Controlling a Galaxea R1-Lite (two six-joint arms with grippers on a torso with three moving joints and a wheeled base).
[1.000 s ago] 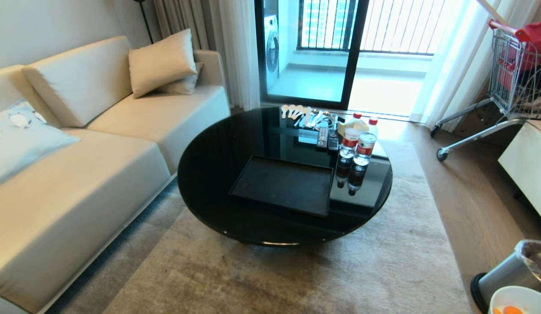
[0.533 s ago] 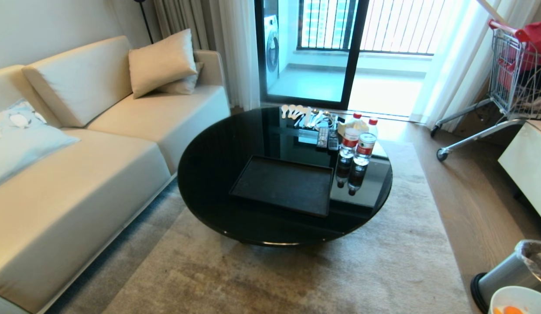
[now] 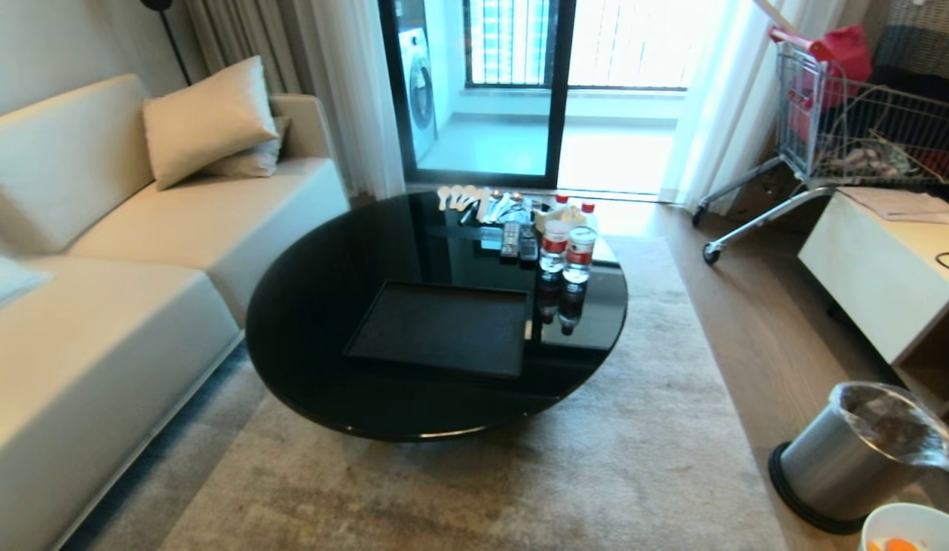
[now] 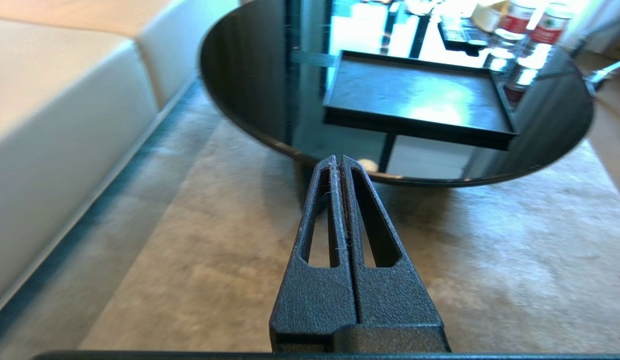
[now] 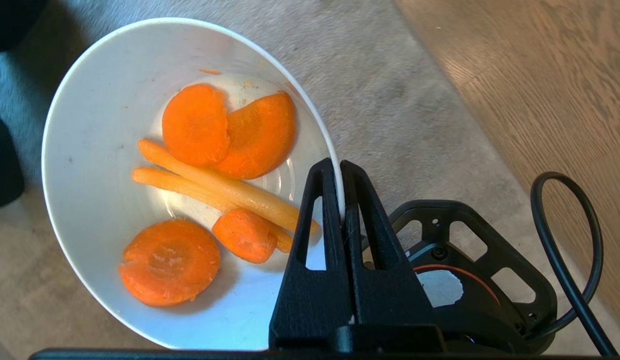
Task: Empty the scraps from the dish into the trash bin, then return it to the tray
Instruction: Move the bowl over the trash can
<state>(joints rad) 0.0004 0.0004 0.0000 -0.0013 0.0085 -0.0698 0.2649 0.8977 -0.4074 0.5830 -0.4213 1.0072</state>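
While the dish [image 5: 140,190] hangs pinched by its rim, the right fingers [image 5: 340,167] are closed on that thin wall, one inside and one outside, with the bowl's body spreading away from the tips over the rug [image 5: 380,85]. Its scraps [image 5: 215,185], carrot rounds and pale strips, lie loose on the bowl's floor just off the inner finger. Glossy and rigid, the dish looks light but slippery and breakable, so the rim grip probably needs firm pressure and a slow tilt. Beyond the fingers stands the trash bin [image 3: 849,459], close beside the dish's edge in the head view and not yet under it. Farther off, the tray [image 3: 444,329] lies bare on the bench [image 3: 321,306]. Left fingers [image 4: 338,162] are pressed together on nothing, over the rug short of the bench.
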